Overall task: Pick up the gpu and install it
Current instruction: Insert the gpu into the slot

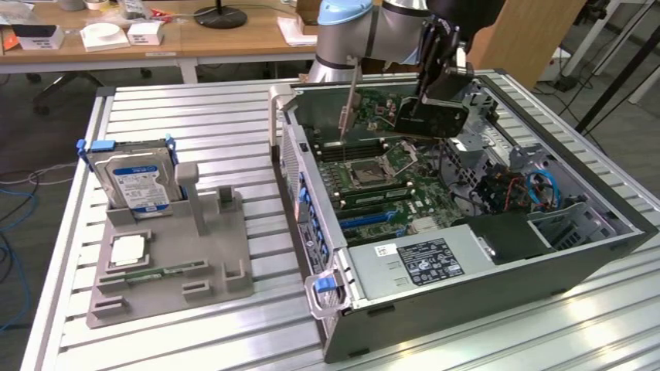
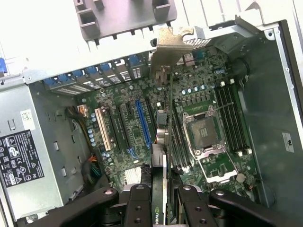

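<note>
Aloft: the gpu (image 1: 433, 120) (image 2: 163, 142) was held above the open computer case (image 1: 577, 255), over the motherboard (image 1: 392, 178) (image 2: 132, 118).
Gripper: the gripper (image 1: 438, 85) (image 2: 162, 191) was seen clamped on the gpu – one finger pressed on each face of the card, the black cooler side turned toward the exterior camera.
Card attitude: it was carried on edge, with its silver bracket (image 1: 348, 100) (image 2: 170, 45) at the end toward the case's rear wall.
Card position: it was held above the board near the CPU socket (image 1: 369, 171) (image 2: 203, 132) – no part of it touched the board.
Case: it was laid on its side on the slatted table (image 1: 206, 116), with the power supply (image 1: 413, 263) at the near end.
Stand: a grey stand (image 1: 165, 263) was set well apart from the case, on the exterior view's left.
Hard drive: a blue-labelled hard drive (image 1: 132, 182) was kept upright in the stand.
</note>
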